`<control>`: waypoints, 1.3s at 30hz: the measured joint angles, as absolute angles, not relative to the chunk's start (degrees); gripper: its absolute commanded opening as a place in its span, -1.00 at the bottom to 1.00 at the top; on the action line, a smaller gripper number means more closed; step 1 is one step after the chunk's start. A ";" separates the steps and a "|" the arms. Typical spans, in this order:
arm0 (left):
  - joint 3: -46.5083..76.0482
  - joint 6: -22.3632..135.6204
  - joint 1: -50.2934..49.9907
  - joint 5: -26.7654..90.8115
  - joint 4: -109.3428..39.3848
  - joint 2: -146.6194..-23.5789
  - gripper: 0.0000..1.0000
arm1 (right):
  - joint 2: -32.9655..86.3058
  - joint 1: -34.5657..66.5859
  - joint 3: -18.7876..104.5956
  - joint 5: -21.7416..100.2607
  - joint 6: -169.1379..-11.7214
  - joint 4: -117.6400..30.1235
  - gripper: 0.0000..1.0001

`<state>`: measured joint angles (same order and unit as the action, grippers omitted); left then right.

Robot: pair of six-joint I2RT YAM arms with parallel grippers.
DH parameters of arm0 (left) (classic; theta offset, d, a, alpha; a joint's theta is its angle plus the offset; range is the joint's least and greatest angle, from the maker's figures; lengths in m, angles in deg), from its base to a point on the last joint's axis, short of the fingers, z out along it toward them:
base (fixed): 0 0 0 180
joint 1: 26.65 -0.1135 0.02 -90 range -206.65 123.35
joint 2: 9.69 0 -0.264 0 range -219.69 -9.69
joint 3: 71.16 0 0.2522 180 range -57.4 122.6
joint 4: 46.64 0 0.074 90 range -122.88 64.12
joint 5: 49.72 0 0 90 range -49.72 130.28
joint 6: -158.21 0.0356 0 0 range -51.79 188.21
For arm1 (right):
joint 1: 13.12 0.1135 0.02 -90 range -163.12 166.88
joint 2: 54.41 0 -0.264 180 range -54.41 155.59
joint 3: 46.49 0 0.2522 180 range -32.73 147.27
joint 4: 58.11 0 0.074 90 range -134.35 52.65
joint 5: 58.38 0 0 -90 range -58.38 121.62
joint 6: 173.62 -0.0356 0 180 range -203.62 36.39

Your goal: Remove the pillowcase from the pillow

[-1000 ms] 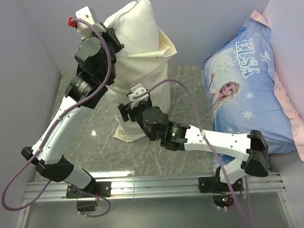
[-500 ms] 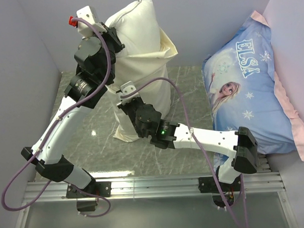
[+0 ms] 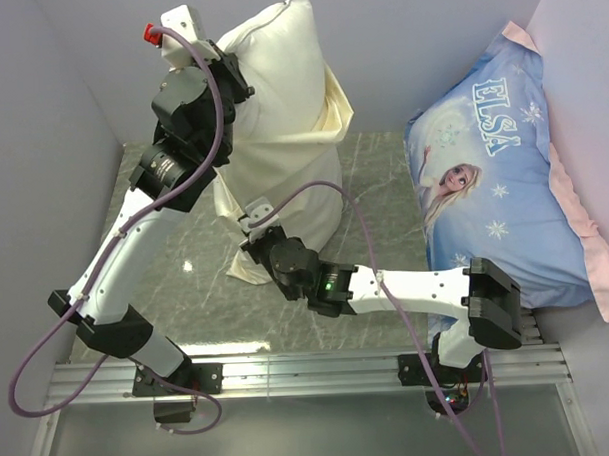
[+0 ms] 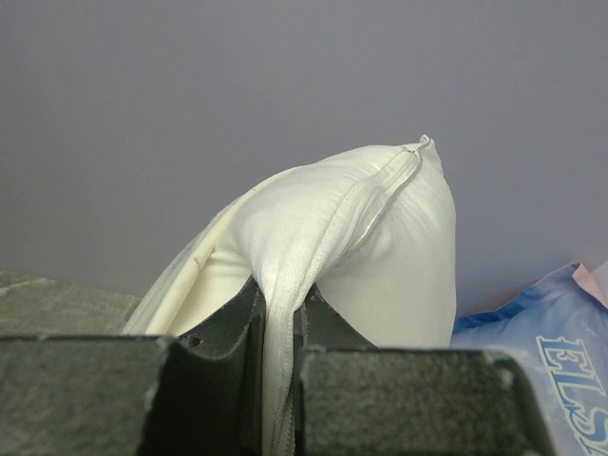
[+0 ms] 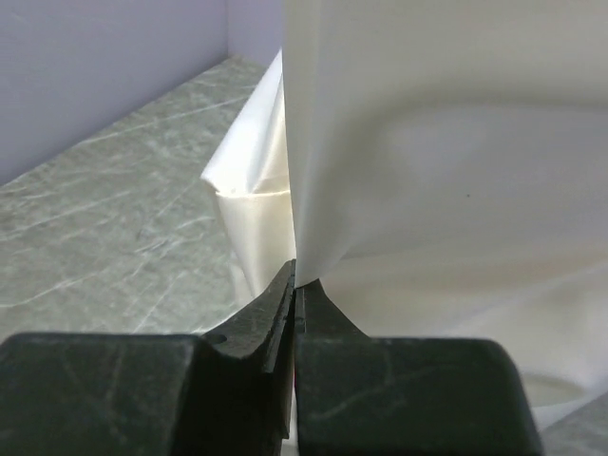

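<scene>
Left gripper (image 4: 282,306) pinches the pillow's (image 4: 380,237) top seam up high, right gripper (image 5: 296,282) clamps the pillowcase (image 5: 427,171) low, so next comes pulling the two apart.

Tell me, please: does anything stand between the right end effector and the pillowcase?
Nothing visible does. The right end effector is shut directly on a fold of the pillowcase.
</scene>
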<state>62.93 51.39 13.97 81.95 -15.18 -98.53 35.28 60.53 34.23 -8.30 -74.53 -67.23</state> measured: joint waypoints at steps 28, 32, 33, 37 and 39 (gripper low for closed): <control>54.48 59.04 7.19 49.30 -23.68 -92.78 -0.99 | 29.75 53.30 26.99 8.07 -96.76 -56.76 0.11; 54.10 57.95 0.64 37.58 -24.45 -92.80 -0.99 | 25.51 51.87 32.52 14.93 -96.98 -50.57 0.24; 53.45 57.51 -1.00 34.50 -25.35 -92.72 -0.99 | 23.76 51.22 33.42 16.59 -97.22 -49.48 0.26; 46.52 51.26 -10.38 19.92 -34.04 -91.03 -0.99 | 14.38 47.11 33.55 22.38 -99.34 -46.75 0.30; 42.06 45.14 -16.85 13.04 -41.00 -90.25 -0.99 | 9.38 43.42 33.09 25.09 -101.35 -46.11 0.31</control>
<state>42.06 45.14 -16.85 13.04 -41.00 -90.25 9.38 43.42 33.09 25.09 -101.35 -46.11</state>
